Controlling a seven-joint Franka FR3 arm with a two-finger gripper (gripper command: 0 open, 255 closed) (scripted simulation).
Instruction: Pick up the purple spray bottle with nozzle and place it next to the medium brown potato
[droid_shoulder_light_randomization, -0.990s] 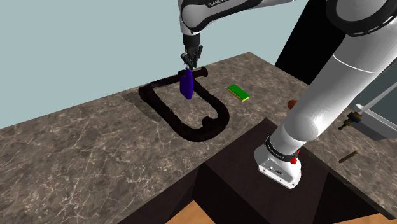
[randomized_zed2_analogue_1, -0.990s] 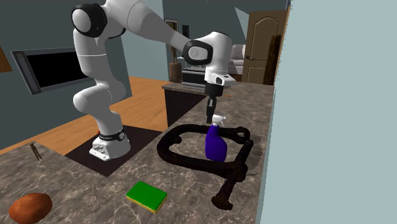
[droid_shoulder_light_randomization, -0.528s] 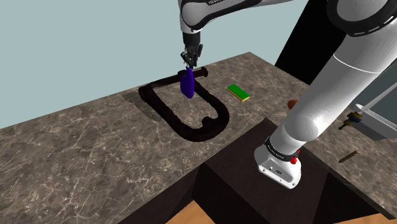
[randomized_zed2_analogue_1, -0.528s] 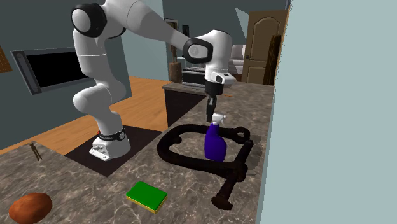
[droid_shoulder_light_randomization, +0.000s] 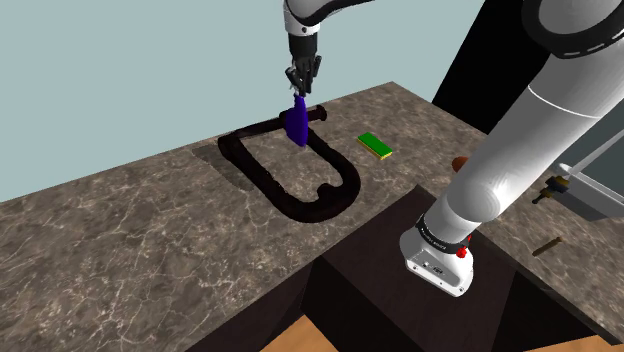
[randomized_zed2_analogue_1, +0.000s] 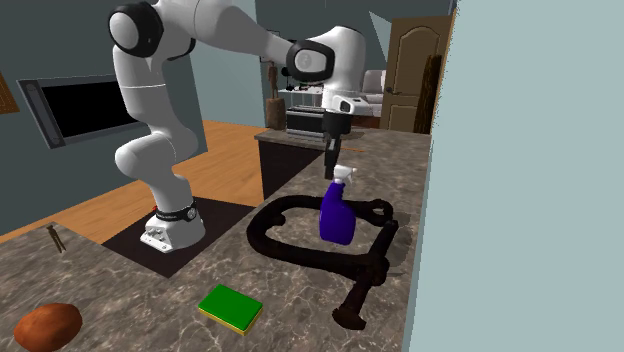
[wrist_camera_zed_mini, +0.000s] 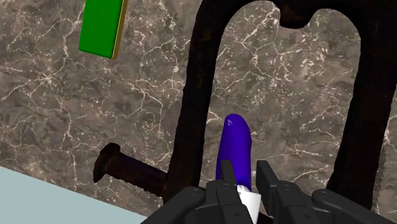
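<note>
A home is indicated, apparently a kitchen. A veined dark stone countertop (randomized_zed2_analogue_1: 130, 290) is spread beneath the gripper (randomized_zed2_analogue_1: 333, 174). Behind the gripper, a stove-like appliance (randomized_zed2_analogue_1: 300, 118) and a panelled wooden door (randomized_zed2_analogue_1: 410, 70) are seen. A wooden floor (randomized_zed2_analogue_1: 225, 150) is laid beyond, bounded by teal walls (randomized_zed2_analogue_1: 70, 40).

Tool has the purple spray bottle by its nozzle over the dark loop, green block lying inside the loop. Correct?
No: the green block lies outside the dark loop, on the counter beside it, as the shoulder view shows. The rest holds: the tool has the purple spray bottle by its nozzle over the loop.
</note>
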